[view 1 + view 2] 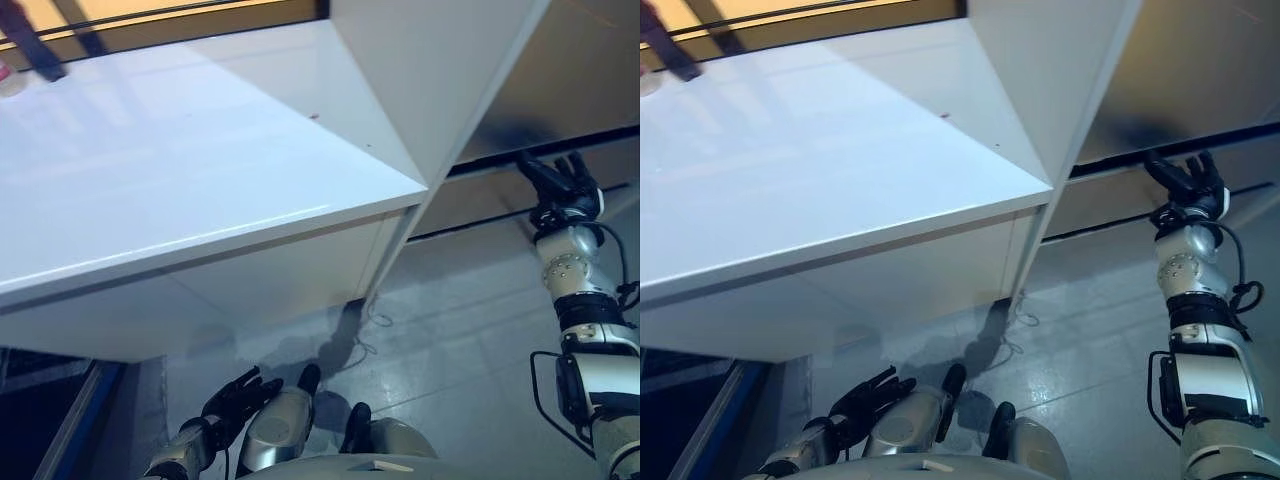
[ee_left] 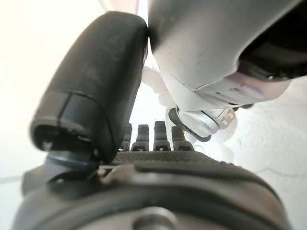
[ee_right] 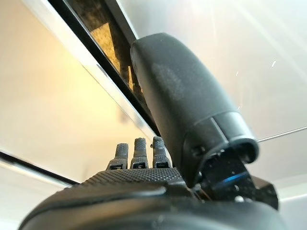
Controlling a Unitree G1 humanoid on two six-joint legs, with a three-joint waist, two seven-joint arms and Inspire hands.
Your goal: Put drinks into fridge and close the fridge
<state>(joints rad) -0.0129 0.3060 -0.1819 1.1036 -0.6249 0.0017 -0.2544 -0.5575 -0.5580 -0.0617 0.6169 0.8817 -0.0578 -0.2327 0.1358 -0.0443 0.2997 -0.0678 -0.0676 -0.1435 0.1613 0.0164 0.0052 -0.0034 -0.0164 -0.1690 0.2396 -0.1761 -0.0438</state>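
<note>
Left hand low, fingers relaxed

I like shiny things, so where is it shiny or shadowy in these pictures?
Left eye view: the white countertop gleams with pale reflections, and a dark shadow lies on the floor under its corner. Right wrist view: warm yellow light glows on the panel past the right hand. Left wrist view: bright white glare behind the left hand.

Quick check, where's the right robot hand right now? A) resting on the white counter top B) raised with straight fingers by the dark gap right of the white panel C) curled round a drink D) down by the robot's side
B: the right robot hand is held up, fingers straight and holding nothing, by the dark gap right of the white panel.
</note>
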